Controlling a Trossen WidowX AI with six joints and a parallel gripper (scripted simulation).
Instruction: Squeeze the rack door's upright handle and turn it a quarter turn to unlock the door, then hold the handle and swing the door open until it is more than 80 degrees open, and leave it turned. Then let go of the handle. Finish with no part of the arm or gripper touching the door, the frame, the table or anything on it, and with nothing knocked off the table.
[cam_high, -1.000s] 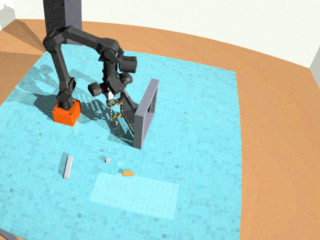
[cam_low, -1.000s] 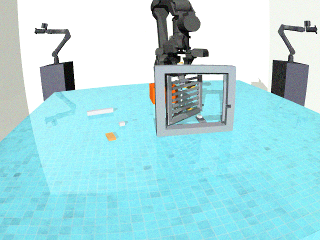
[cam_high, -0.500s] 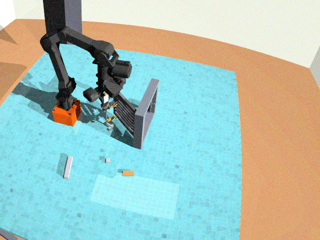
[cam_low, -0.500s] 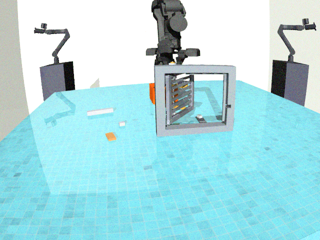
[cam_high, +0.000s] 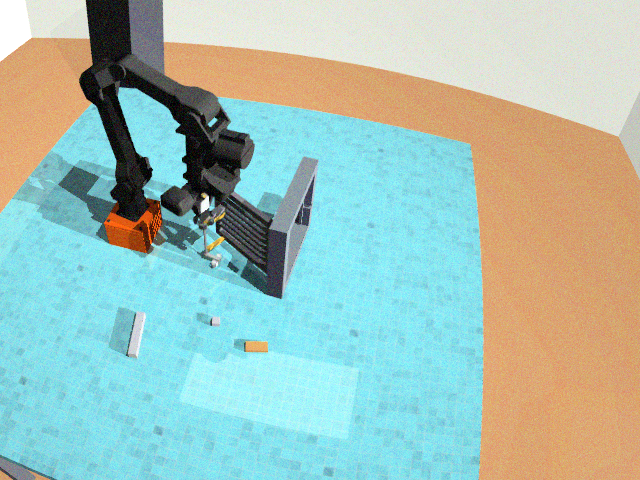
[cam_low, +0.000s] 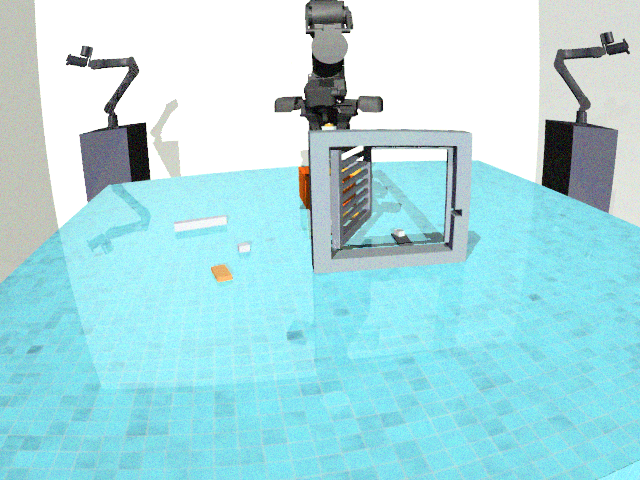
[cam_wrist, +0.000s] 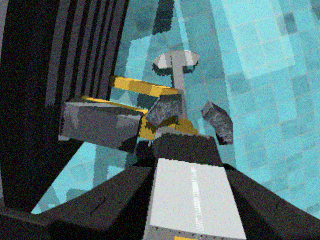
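The grey rack frame stands upright on the blue table. Its slatted door is swung wide open toward the arm's base, near a right angle to the frame; the exact angle is hard to read. The upright handle stands off the door's free edge by yellow brackets, with a pale crosspiece at its lower end. My gripper is open around the handle's upper part, beside the door. The exterior view hides the fingers behind the frame and door. The handle's exact turn is unclear.
A white bar, a small white cube and an orange block lie on the table beyond the hinge side. The arm's orange base stands close behind the gripper.
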